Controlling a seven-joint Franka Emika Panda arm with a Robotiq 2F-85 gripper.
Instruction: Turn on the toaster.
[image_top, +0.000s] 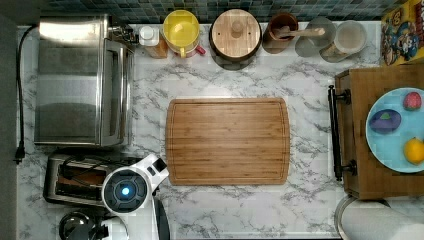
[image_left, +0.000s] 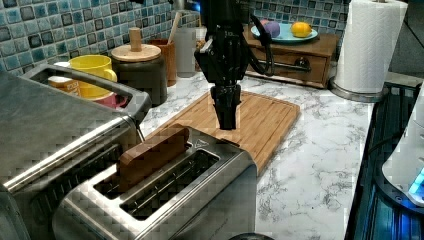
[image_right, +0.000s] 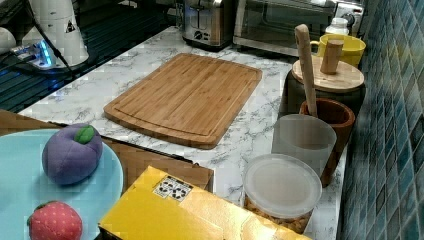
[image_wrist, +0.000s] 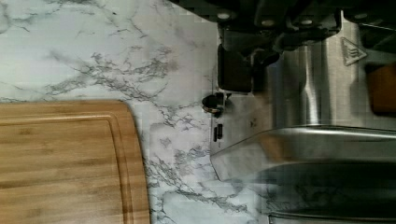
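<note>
Signs legible:
- Toaster (image_wrist: 322, 70): embossed triangular hot-surface warning sign on the steel top, by the slot end; seen also in the left view.
- Yellow box (image_right: 200, 215): white label with recycling symbols, near edge.

No readable words or numbers.

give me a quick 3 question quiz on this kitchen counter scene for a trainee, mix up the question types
1. True or false: the brown slice stands in a slot of the small stainless-steel pop-up toaster.
2. Multiple choice: in the left view, the black gripper hangs above
A. the toaster's end nearest the bamboo cutting board
B. the yellow mug
C. the white paper towel roll
3. Fill in: the light blue plate with toy fruit sits on a wooden ____.

Key
1. True
2. A
3. Drawer box
</note>
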